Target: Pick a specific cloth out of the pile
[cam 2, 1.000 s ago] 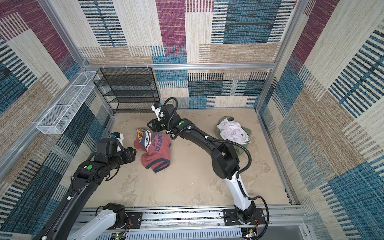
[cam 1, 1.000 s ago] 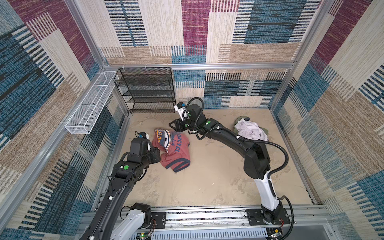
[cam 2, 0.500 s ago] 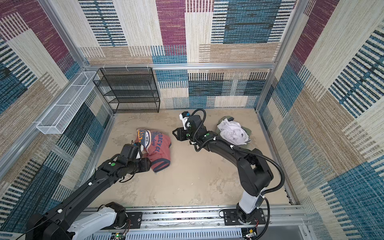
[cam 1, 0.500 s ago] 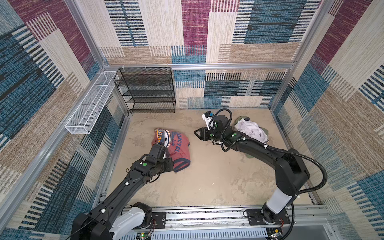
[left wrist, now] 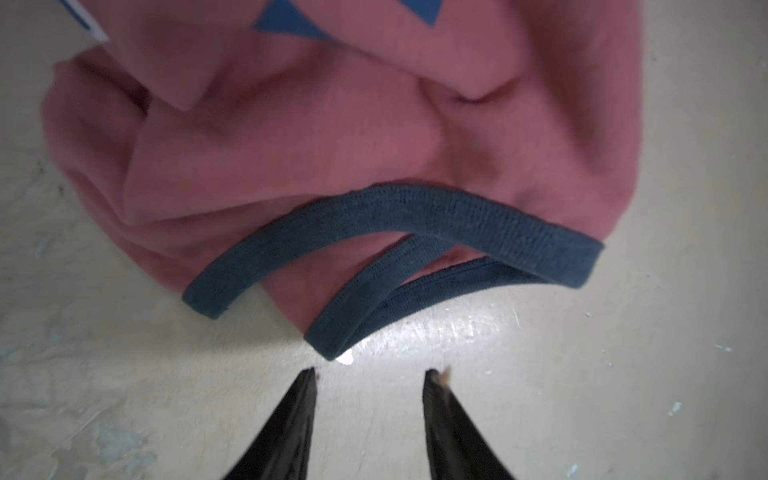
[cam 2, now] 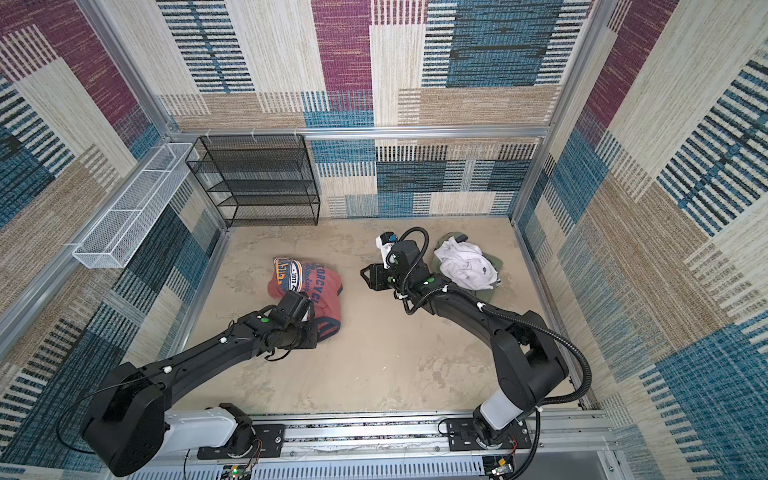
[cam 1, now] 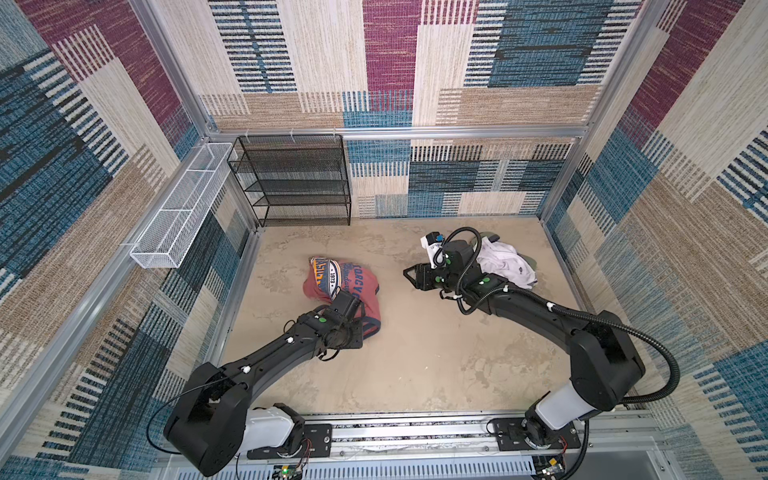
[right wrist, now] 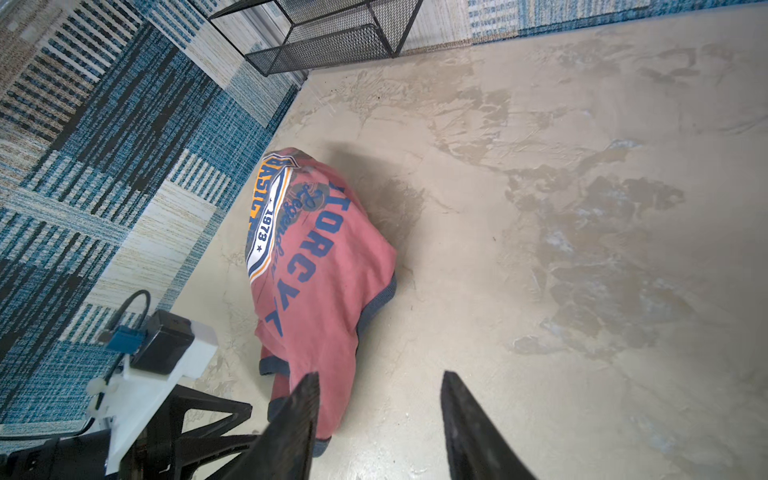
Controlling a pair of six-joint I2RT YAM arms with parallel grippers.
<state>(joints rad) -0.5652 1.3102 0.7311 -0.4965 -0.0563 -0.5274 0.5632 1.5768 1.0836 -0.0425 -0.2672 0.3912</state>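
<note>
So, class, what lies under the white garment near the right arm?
An olive-green garment shows around the edges of the white garment, beneath it. How far it spreads underneath, and whether anything else lies there, is covered.

Both top views looked steeply down from high above the front rail [cam 1: 415,432], facing the back wall [cam 1: 415,62], far enough off to take in the whole walled surface [cam 1: 415,374] and the black wire rack [cam 1: 299,178]. They shared nearly the same field, shifted slightly sideways. The left wrist camera hung very close over the red cloth [left wrist: 332,145], looking past the tips of the left claw [left wrist: 370,374]. The right wrist camera looked from farther off, low across the surface past the right claw [right wrist: 380,378], sharing that cloth and the rack with the top views.
</note>
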